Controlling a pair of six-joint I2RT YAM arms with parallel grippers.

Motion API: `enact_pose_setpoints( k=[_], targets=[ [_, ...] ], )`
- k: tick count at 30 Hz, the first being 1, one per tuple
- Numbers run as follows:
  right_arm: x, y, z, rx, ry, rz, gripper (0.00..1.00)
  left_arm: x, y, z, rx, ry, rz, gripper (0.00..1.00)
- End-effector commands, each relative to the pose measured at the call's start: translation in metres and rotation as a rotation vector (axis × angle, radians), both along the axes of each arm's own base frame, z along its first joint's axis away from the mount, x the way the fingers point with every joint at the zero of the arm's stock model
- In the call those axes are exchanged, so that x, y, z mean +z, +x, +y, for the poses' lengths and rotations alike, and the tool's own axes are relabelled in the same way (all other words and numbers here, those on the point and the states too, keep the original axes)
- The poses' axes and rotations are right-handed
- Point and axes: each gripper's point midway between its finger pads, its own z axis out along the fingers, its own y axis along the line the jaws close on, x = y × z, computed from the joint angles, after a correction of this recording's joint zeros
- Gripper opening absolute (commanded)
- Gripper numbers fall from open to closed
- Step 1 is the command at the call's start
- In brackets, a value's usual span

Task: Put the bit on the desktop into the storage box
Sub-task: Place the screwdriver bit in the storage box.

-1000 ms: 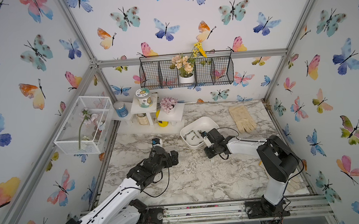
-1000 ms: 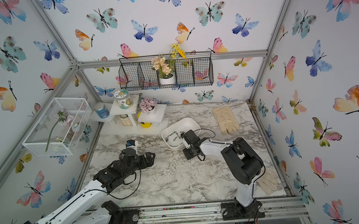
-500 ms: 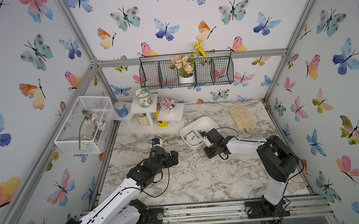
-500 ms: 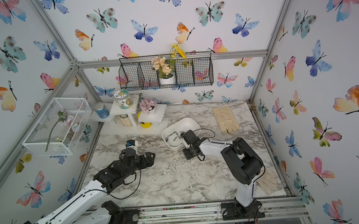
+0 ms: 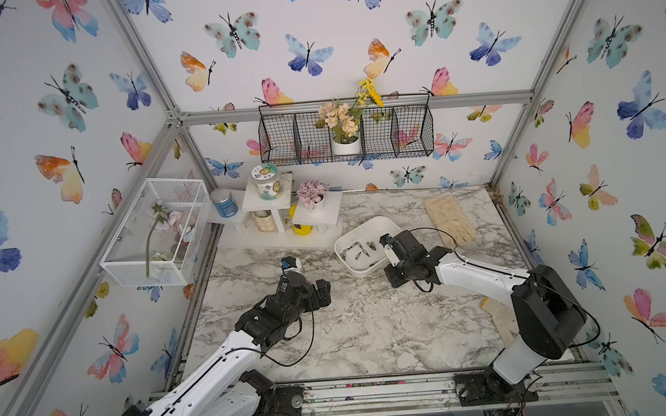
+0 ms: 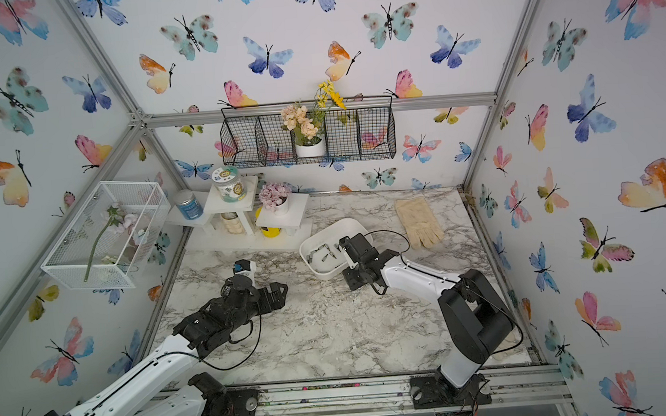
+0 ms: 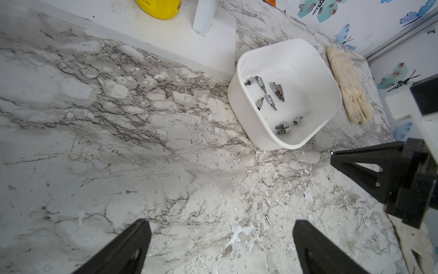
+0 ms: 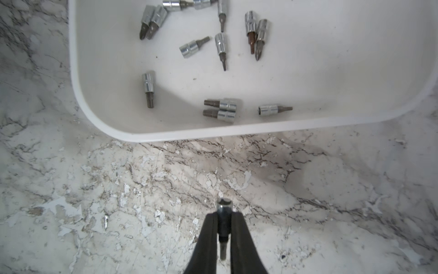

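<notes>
On the left, the left arm [image 5: 229,354] lies long and low over the desktop [image 5: 370,333], reaching in from the front corner toward the middle. The left gripper [image 7: 220,223] is spread wide with nothing in it, and only bare marble shows between its fingers.

In the middle, near the back, sits the storage box [image 5: 380,225]. Many other bits [image 8: 222,110] lie inside it.

On the right, the right arm [image 5: 474,275] bends up from its base, then stretches its white part across toward the box. The right gripper [image 8: 224,219] points down, squeezed tight on the bit [image 8: 223,207]. The bit is outside the box, just beside its near rim, low over the desktop. I cannot tell if it touches the marble.

Past the box lies a pale glove [image 5: 449,219].
</notes>
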Motion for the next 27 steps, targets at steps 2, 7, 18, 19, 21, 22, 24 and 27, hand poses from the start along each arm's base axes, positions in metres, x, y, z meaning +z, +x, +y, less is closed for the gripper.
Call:
enact_pose_setpoints(
  k=[2,7,18,19,21,22,24,27],
  targets=[
    [0.033,0.016,0.016,0.000,0.062,-0.061,0.09,-0.001,-0.002,0.008,0.027,0.017,-0.011,0.99],
    [0.047,0.040,0.043,0.029,0.113,-0.088,0.09,0.002,-0.002,0.011,0.040,0.020,-0.020,0.99],
    [0.018,0.091,0.085,0.036,0.129,-0.098,0.09,0.003,-0.004,0.016,0.053,0.032,-0.034,0.99],
    [0.014,0.094,0.087,0.031,0.126,-0.097,0.09,0.003,-0.004,0.017,0.054,0.033,-0.035,0.99],
    [0.007,0.097,0.087,0.028,0.115,-0.090,0.10,0.002,-0.004,0.016,0.050,0.035,-0.035,0.99],
    [0.007,0.098,0.088,0.027,0.117,-0.092,0.11,0.002,-0.004,0.017,0.050,0.040,-0.033,0.99],
    [0.006,0.099,0.087,0.021,0.116,-0.100,0.17,0.001,-0.005,0.019,0.057,0.047,-0.033,0.99],
    [0.010,0.100,0.087,0.020,0.122,-0.107,0.26,0.004,-0.003,0.021,0.066,0.042,-0.052,0.99]
  ],
)
